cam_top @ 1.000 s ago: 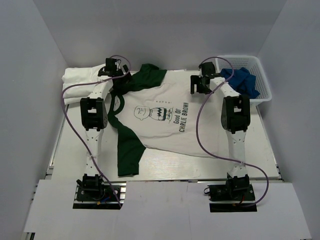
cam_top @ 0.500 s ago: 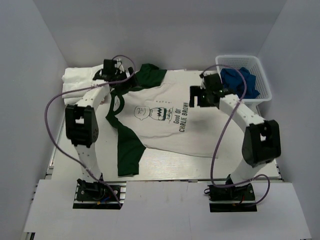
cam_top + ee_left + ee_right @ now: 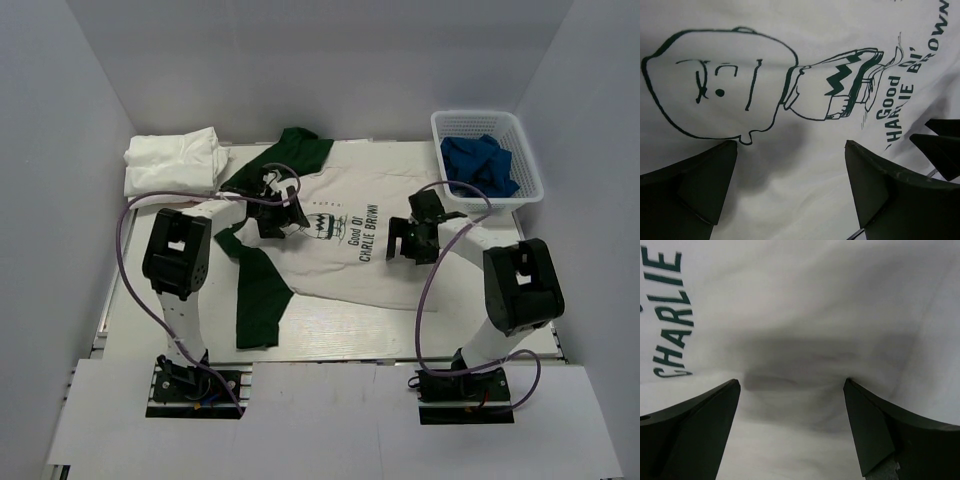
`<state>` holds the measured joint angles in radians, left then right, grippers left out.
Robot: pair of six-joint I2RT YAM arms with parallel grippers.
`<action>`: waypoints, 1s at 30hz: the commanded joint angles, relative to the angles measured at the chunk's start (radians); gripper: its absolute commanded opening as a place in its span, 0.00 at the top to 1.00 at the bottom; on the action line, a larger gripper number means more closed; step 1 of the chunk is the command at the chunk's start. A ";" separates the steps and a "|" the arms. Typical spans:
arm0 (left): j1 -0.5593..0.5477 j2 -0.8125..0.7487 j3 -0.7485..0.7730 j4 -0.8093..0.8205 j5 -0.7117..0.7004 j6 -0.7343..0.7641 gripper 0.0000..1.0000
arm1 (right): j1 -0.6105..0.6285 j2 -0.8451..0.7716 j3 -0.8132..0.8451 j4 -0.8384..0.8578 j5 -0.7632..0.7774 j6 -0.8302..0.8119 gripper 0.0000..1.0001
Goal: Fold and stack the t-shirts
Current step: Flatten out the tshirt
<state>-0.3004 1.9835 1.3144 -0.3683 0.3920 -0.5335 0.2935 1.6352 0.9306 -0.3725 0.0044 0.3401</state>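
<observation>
Since the Charlie Brown tee (image 3: pixel 330 265) lies flat on the counter (image 3: pixel 330 335), left tool (image 3: pixel 285 210) and right tool (image 3: pixel 405 240) hover over it, jaws apart, presumably choosing fold grips.

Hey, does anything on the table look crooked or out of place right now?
The printed t-shirt lies slightly askew, its near edge slanting across the table, with a soft wrinkle by the right gripper. The blue cloth is bunched in the basket. Nothing looks spilled or damaged.
</observation>
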 commanded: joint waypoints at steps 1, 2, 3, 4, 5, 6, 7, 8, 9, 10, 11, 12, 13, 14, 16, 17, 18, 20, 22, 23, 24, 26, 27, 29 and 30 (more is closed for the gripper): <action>-0.016 0.106 0.045 -0.040 -0.071 0.009 0.00 | -0.033 0.107 0.046 0.026 0.068 0.027 0.10; -0.016 0.144 0.075 -0.040 -0.071 0.009 0.00 | -0.040 0.144 0.059 0.017 0.066 0.027 0.10; -0.016 0.161 0.091 -0.040 -0.056 0.009 0.00 | -0.056 0.161 0.103 0.014 0.077 0.027 0.10; -0.016 0.178 0.107 -0.040 -0.036 0.009 0.00 | -0.059 0.207 0.120 0.007 0.077 0.023 0.10; -0.016 0.207 0.149 -0.040 -0.024 0.018 0.00 | -0.066 0.219 0.158 -0.008 0.077 0.017 0.10; -0.016 0.219 0.176 -0.040 -0.024 0.018 0.00 | -0.071 0.232 0.195 -0.019 0.074 0.013 0.10; -0.025 0.219 0.201 -0.076 -0.024 0.018 0.00 | -0.071 0.236 0.211 -0.022 0.068 -0.018 0.10; -0.025 0.219 0.236 -0.092 -0.024 0.018 0.00 | -0.067 0.229 0.232 -0.031 0.060 -0.027 0.10; -0.025 0.203 0.246 -0.107 -0.024 0.029 0.00 | -0.060 0.219 0.244 -0.032 0.063 -0.048 0.10; -0.035 0.178 0.246 -0.135 -0.024 0.029 0.00 | -0.057 0.171 0.246 -0.029 0.037 -0.065 0.10; -0.036 0.146 0.246 -0.144 -0.024 0.041 0.00 | -0.057 0.148 0.241 -0.025 0.031 -0.070 0.10; -0.048 0.106 0.224 -0.153 -0.024 0.041 0.00 | -0.051 0.100 0.237 -0.019 0.020 -0.078 0.10; -0.048 0.003 0.173 -0.165 -0.054 0.041 0.00 | -0.047 0.053 0.220 -0.017 0.010 -0.076 0.10; -0.058 -0.061 0.134 -0.166 -0.073 0.041 0.00 | -0.045 0.002 0.214 -0.019 0.008 -0.073 0.10; -0.068 -0.191 -0.006 -0.175 -0.137 0.041 0.00 | -0.033 -0.076 0.168 -0.020 0.017 -0.050 0.10; -0.068 -0.315 -0.059 -0.191 -0.154 0.027 0.00 | -0.033 -0.130 0.149 -0.020 0.025 -0.033 0.10; -0.068 -0.372 -0.108 -0.210 -0.200 0.005 0.00 | -0.033 -0.162 0.104 -0.020 0.049 -0.017 0.10; -0.068 -0.525 -0.254 -0.291 -0.263 -0.061 0.00 | -0.040 -0.287 -0.014 0.003 0.063 0.064 0.10; -0.068 -0.630 -0.410 -0.331 -0.272 -0.111 0.00 | -0.044 -0.378 -0.100 0.012 0.097 0.118 0.10; -0.077 -0.684 -0.459 -0.352 -0.272 -0.159 0.00 | -0.042 -0.434 -0.158 0.017 0.092 0.149 0.10; -0.077 -0.792 -0.507 -0.362 -0.263 -0.186 0.00 | -0.042 -0.458 -0.186 0.021 0.088 0.174 0.10; -0.077 -0.892 -0.619 -0.411 -0.263 -0.235 0.00 | -0.045 -0.537 -0.282 0.033 0.072 0.198 0.10; -0.077 -0.935 -0.671 -0.426 -0.263 -0.273 0.00 | -0.045 -0.567 -0.300 0.038 0.074 0.207 0.10; -0.077 -1.041 -0.725 -0.439 -0.288 -0.301 0.00 | -0.048 -0.589 -0.370 0.056 0.087 0.226 0.10; -0.077 -1.061 -0.772 -0.439 -0.288 -0.325 0.00 | -0.050 -0.609 -0.384 0.070 0.092 0.246 0.10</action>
<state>-0.3752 0.9909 0.6079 -0.7513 0.1440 -0.7563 0.2489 1.0660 0.5842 -0.3470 0.0746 0.5106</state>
